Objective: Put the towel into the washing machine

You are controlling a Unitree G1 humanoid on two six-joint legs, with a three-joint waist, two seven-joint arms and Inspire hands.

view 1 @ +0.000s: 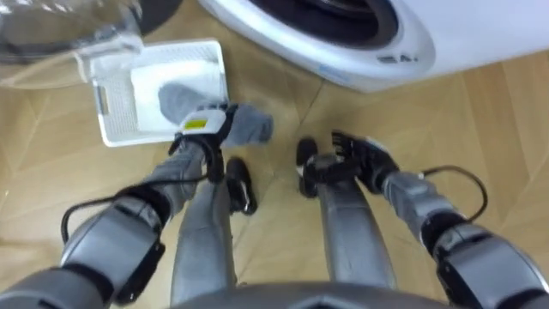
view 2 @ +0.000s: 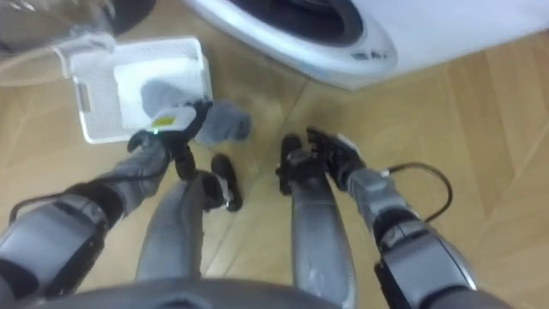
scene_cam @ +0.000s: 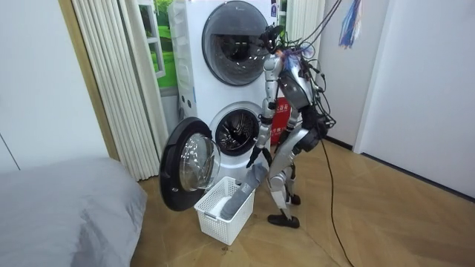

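I see pale herringbone wood floor [view 1: 506,129] under my robot, which stands close before the white washing machine [view 1: 360,43]. A white basket [view 1: 116,120] sits on the floor just left of its feet. My left hand [view 1: 204,129] is open over the grey towel [view 1: 249,127] at the basket's near edge. The towel's other end lies inside the basket. My right hand [view 1: 360,156] hangs near the right knee, fingers loose and apart, holding nothing.

The room view adds more: the machine's round door [scene_cam: 185,163] swung wide open, a second drum unit [scene_cam: 230,33] stacked above, pleated curtains [scene_cam: 111,74] and a grey bed [scene_cam: 67,208] at that view's left. There the towel lies over the rim down into the basket.
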